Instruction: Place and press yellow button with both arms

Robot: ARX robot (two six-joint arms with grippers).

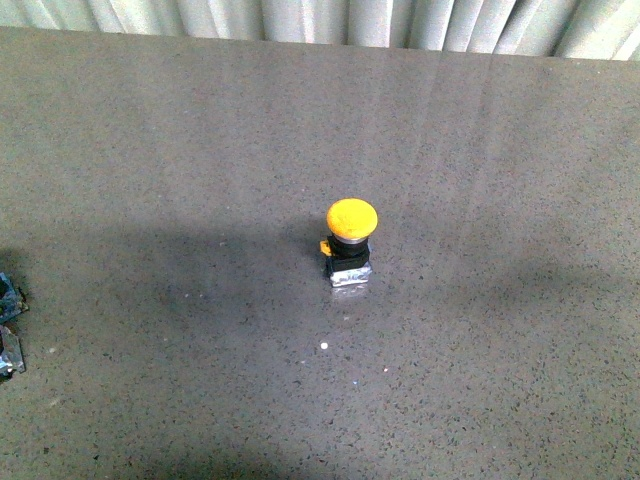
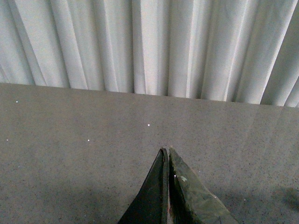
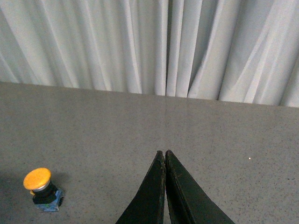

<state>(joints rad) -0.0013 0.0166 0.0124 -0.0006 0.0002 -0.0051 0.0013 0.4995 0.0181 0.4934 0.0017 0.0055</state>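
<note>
The yellow button [image 1: 351, 243] stands upright near the middle of the grey table, its round yellow cap on a black collar and a silver-grey base. The right wrist view also shows the yellow button [image 3: 42, 189], well off to one side of my right gripper [image 3: 165, 153], which is shut with nothing between its fingers. My left gripper [image 2: 167, 150] is shut too and empty, over bare tabletop; the button is not in that view. In the front view only two small dark-blue and silver pieces show at the left edge.
The grey speckled table [image 1: 200, 150] runs back to a pleated white curtain [image 1: 350, 20] along its far edge. A tiny white speck [image 1: 324, 346] lies in front of the button.
</note>
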